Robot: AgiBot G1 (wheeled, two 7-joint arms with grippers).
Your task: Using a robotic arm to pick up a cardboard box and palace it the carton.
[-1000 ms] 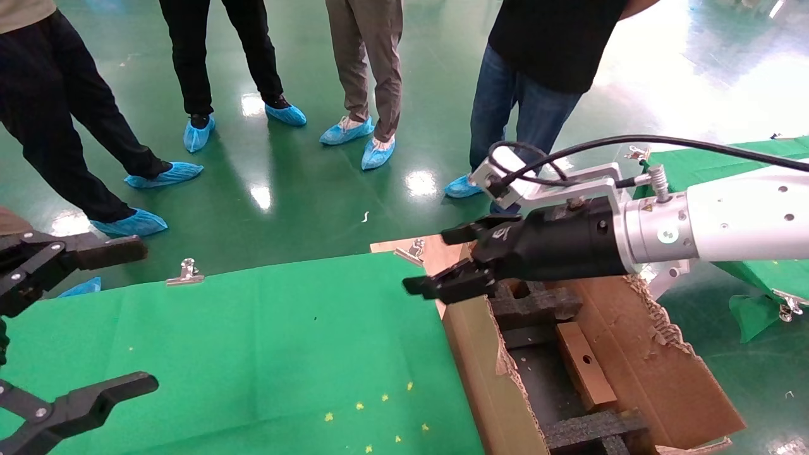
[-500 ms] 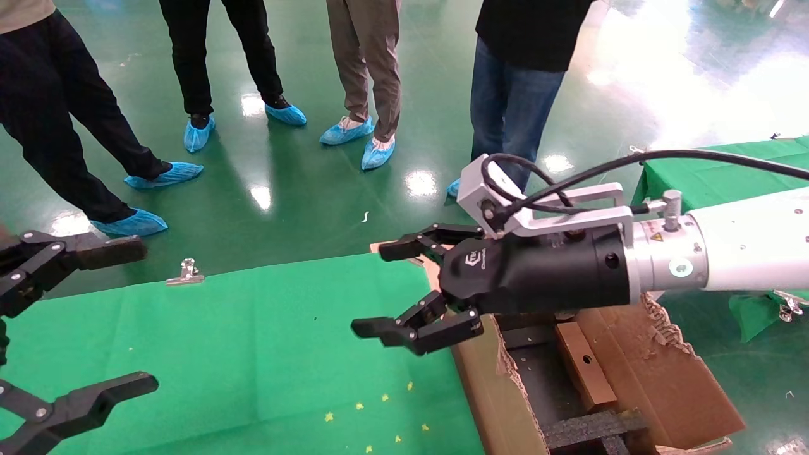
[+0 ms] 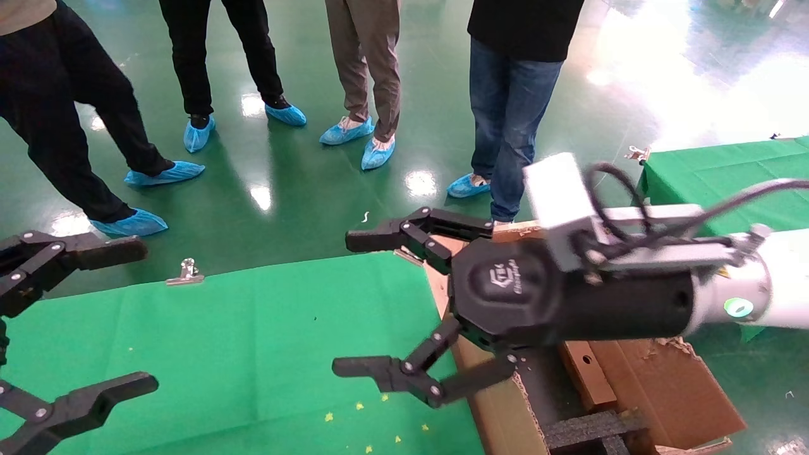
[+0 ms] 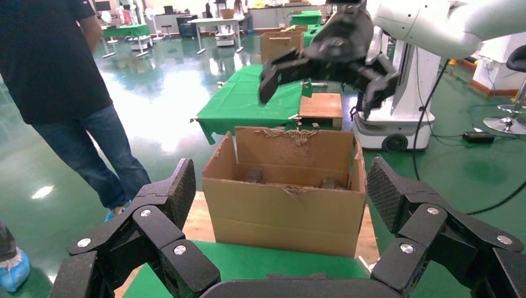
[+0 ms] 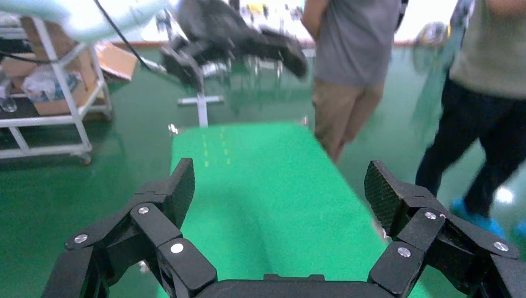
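a table under a green cloth [image 3: 240, 328] fills the lower left of the head view, its surface bare except for small yellow specks [image 3: 379, 404] near the front and a dark speck near the middle. a metal binder clip [image 3: 185, 273] grips its far edge. beside the table's right edge stands the carton [image 3: 657, 385], on a wooden board [image 4: 200, 218] over the glossy green floor [image 3: 303, 183].

Glossy white robotic arm [image 3: 784, 297], black cables
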